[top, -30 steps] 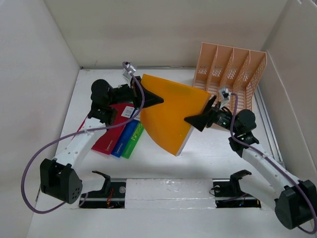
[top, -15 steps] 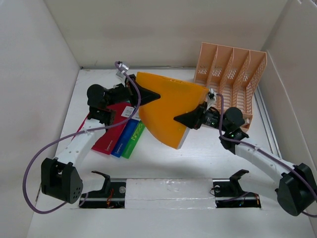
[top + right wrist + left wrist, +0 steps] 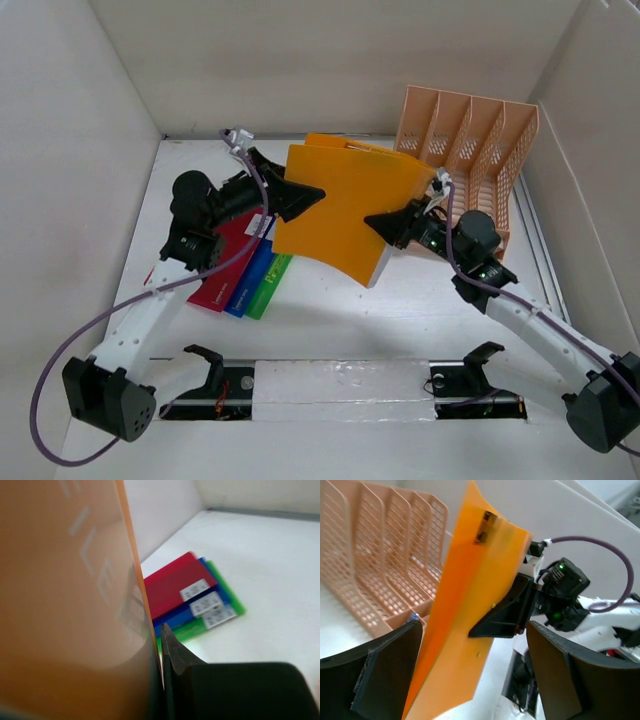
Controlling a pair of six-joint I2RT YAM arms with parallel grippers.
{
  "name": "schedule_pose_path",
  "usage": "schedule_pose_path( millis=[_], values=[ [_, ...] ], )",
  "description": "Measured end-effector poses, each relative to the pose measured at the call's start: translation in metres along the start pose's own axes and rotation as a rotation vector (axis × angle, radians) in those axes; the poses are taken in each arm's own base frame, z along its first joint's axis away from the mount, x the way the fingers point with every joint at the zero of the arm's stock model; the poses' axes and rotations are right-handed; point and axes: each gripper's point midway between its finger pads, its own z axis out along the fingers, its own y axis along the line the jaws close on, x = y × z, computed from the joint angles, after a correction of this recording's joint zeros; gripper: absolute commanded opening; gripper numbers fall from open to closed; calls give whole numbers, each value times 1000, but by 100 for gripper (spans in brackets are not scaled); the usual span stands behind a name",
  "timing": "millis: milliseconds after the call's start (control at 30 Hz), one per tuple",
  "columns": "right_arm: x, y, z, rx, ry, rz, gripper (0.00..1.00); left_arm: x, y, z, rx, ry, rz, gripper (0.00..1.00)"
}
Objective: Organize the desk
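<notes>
**Left arm.** Rises from its base at 7 o'clock and bends toward the centre, with the wrist pointing to 3 o'clock. A purple cable loops alongside it.

**Left gripper** [image 3: 300,196]. The jaws are spread wide. The left edge of the orange folder [image 3: 340,215] stands between the fingers, close to one of them; contact cannot be told.

**Right arm.** Rises from its base at 5 o'clock, with the wrist pointing to 9 o'clock.

**Right gripper** [image 3: 388,224]. Clamped on the folder's right edge. One finger is pressed against the orange face and the other is hidden behind the sheet.

**Orange folder.** Held tilted between the two grippers, at the centre toward 12 o'clock. It is translucent, with faint raised lettering.

**File rack** [image 3: 462,150]. Peach-orange with slotted walls, standing at 1 o'clock just beyond the right gripper. From above, the folder's upper right corner overlaps its near side.

**Red folder** [image 3: 215,272], **blue folder** [image 3: 252,278], **green folder** [image 3: 270,285]. These lie fanned flat at 9 o'clock with the red one uppermost, and the white labels show on them. The left arm crosses above them.

**Desk** [image 3: 400,320]. A flat white tabletop. It lies under both arms and fills the floor between plain white walls [image 3: 330,60].
</notes>
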Motion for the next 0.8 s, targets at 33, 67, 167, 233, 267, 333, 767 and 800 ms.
schedule_pose_path(
  millis=[33,67,167,233,267,333,767,800],
  values=[
    [-6,-5,-3,33,-17,-13,0,-5,-3,-3,-19,-19,13,84],
    [-12,-10,-6,59,-32,-26,0,-12,-5,-8,-43,-48,30,86],
    [-34,-25,-16,154,-97,-66,0,-31,-16,-23,-107,-135,81,96],
    [-49,-36,-22,235,-142,-81,0,-42,-25,-35,-142,-186,107,99],
    [-56,-44,-26,285,-166,-94,0,-46,-29,-40,-152,-209,119,99],
    [-72,-58,-36,386,-213,-117,0,-53,-34,-47,-170,-241,131,99],
    [-170,-123,-143,1073,-566,-190,0,-16,-9,-24,-142,-82,-36,99],
    [-176,-126,-150,1117,-577,-192,0,-15,-9,-24,-141,-80,-39,99]
  ],
)
